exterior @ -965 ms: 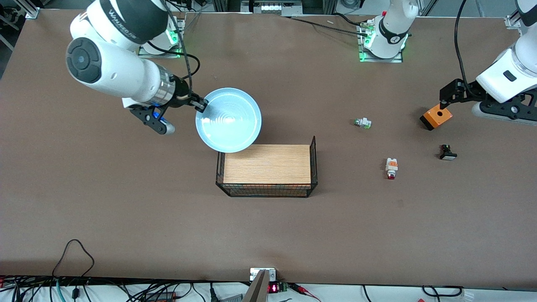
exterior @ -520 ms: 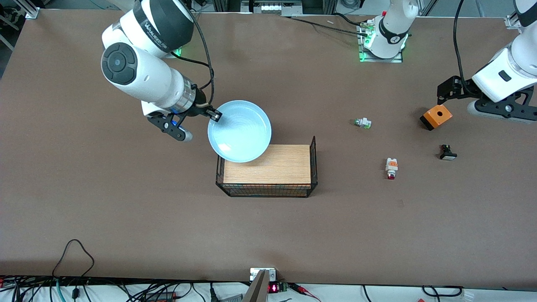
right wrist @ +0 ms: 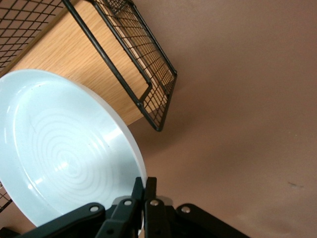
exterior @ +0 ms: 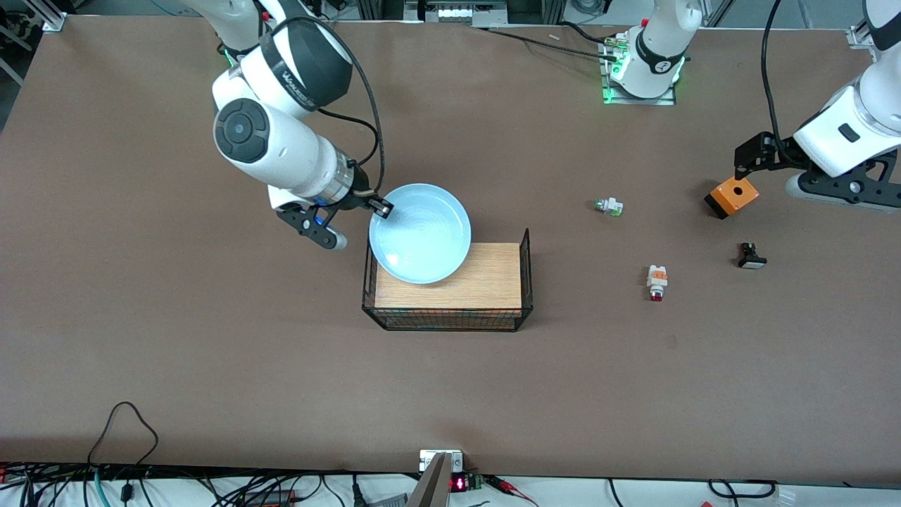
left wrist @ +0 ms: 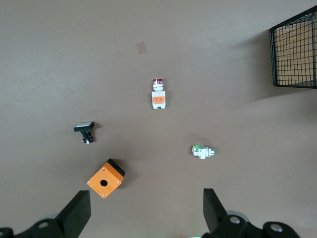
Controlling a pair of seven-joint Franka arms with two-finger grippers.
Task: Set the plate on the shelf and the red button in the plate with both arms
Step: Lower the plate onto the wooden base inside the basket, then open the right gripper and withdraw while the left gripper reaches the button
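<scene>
Front view, "WANJEE" on arm, right claw point(exterior: 381, 207) grasping plate point(exterior: 420, 234), left claw point(exterior: 740, 171) released

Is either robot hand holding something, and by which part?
The right gripper pinches the plate by its rim, over the rack. The left gripper holds nothing.

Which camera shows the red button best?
The left wrist view: the red button is largest there, with red cap, white body and orange block distinct. The front view shows it small on the table. The right wrist view misses it.
</scene>
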